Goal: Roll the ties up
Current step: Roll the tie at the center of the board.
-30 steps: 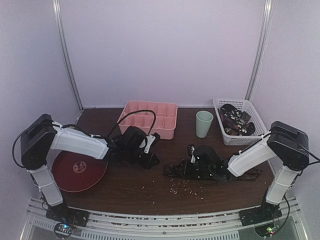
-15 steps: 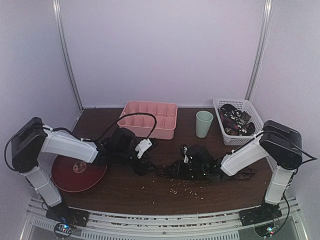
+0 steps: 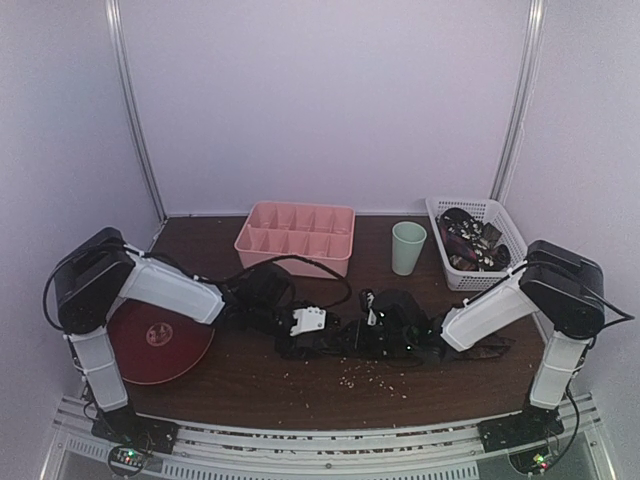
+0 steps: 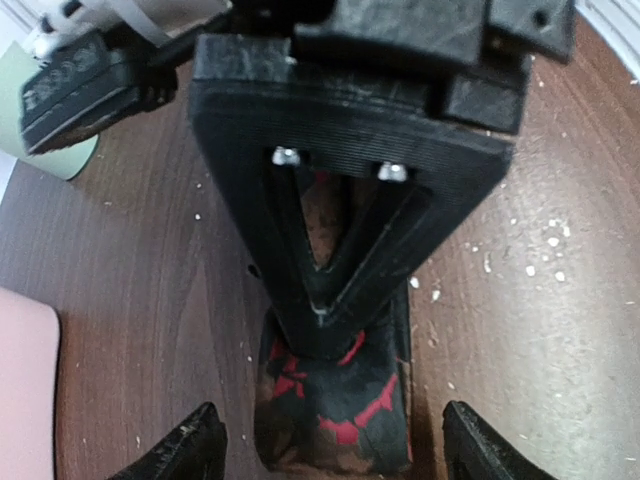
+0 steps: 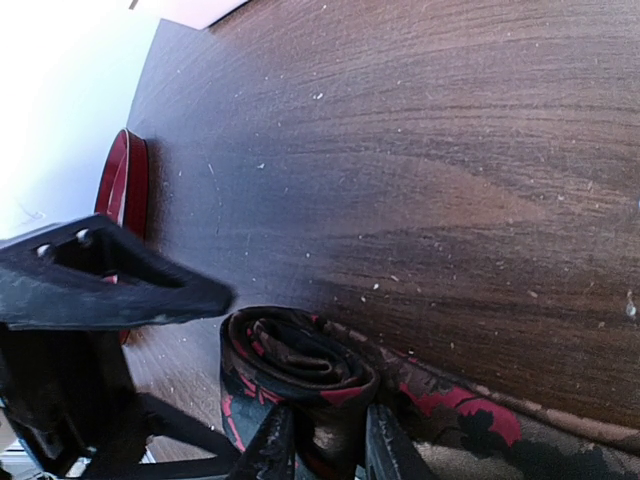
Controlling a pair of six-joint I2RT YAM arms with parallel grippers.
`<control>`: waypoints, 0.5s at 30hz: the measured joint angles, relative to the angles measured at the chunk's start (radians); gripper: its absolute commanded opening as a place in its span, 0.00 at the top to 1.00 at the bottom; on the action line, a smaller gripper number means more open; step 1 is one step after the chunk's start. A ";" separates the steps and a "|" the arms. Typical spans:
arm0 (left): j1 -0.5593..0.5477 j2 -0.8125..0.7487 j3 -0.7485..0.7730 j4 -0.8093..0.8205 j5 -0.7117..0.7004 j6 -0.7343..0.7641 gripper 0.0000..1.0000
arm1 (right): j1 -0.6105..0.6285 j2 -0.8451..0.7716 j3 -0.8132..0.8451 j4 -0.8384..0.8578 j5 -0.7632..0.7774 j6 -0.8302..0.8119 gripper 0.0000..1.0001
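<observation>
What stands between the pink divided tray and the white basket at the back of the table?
The pale green cup, upright, apart from both; the top view shows it.

No text, label, brand or number can be read on the things on the table in any view. The round dark red plate (image 3: 180, 352) on the dark brown wooden desk (image 3: 300, 385) carries a pale mark at its centre, too small to make out. The red shapes on the black fabric necktie (image 4: 335, 425) are pattern, not letters.
</observation>
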 measured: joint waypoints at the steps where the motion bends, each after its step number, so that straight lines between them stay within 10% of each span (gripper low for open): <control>1: 0.000 0.018 0.018 -0.011 0.000 0.013 0.25 | 0.000 0.000 0.000 0.000 0.000 0.000 0.74; 10: 0.000 0.090 0.099 -0.089 -0.012 0.086 0.35 | -0.005 -0.001 0.002 -0.003 0.000 -0.008 0.74; 15: 0.000 0.092 0.102 -0.113 0.000 0.118 0.62 | -0.009 -0.002 0.002 -0.004 0.000 -0.015 0.72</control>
